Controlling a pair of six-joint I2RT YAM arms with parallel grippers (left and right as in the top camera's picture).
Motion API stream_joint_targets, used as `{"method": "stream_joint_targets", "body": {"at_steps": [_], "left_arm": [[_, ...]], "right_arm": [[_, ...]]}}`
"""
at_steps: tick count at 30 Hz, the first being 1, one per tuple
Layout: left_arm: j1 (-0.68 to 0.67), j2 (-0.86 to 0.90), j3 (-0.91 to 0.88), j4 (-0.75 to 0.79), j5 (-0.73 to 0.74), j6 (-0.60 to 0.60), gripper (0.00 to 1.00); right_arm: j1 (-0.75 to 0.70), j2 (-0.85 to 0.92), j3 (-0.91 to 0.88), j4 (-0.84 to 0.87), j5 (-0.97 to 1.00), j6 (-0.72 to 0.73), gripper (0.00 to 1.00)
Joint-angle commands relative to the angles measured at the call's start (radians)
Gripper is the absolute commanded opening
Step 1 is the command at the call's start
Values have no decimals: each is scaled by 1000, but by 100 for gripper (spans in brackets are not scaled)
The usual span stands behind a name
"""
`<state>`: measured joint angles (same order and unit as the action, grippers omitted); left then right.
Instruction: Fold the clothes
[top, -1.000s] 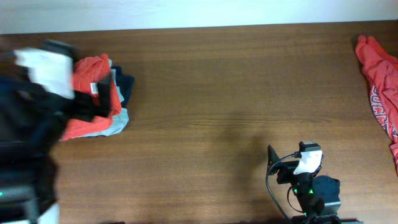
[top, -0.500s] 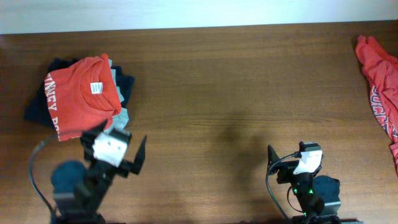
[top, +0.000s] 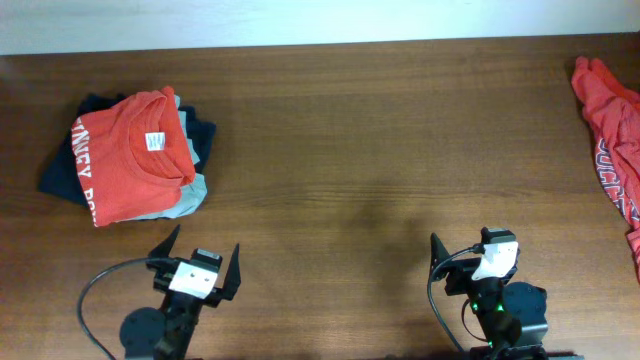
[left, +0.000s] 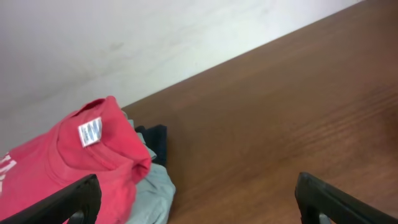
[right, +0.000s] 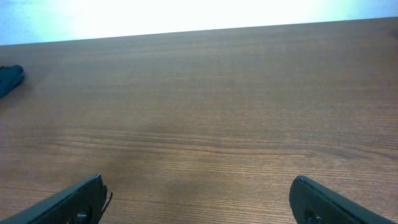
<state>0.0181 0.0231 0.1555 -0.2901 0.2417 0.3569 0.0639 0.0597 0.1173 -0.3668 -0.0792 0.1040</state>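
A folded orange-red T-shirt (top: 130, 155) with white lettering and a small white neck label (top: 154, 142) tops a pile at the table's left. It also shows in the left wrist view as the red shirt (left: 68, 162). A second orange-red T-shirt (top: 612, 125) lies crumpled at the far right edge. My left gripper (top: 205, 242) sits near the front edge below the pile, open and holding nothing, its fingers (left: 74, 199) wide apart. My right gripper (top: 475, 245) rests at the front right, open over bare wood, with nothing between its fingers (right: 336, 202).
Under the folded shirt lie a navy garment (top: 60, 170) and a light grey-blue one (top: 190, 195). The wooden table (top: 350, 140) runs to a white wall at the back. Black cables loop beside both arm bases.
My left arm has drawn back from over the pile to the front edge, uncovering the folded shirt. The right arm and the crumpled shirt have not moved.
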Motion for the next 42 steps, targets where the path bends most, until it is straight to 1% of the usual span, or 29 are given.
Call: {"method": "stream_joint_targets", "body": {"at_steps": [1, 5, 42], "left_arm": [[2, -18, -54, 40, -21, 11, 99], [2, -18, -86, 81, -20, 11, 99], [2, -18, -86, 77, -21, 11, 99]], "right_arm": [[-5, -8, -7, -1, 1, 1, 99], [-5, -8, -7, -1, 1, 1, 99], [-5, -8, -7, -1, 1, 1, 99]]}}
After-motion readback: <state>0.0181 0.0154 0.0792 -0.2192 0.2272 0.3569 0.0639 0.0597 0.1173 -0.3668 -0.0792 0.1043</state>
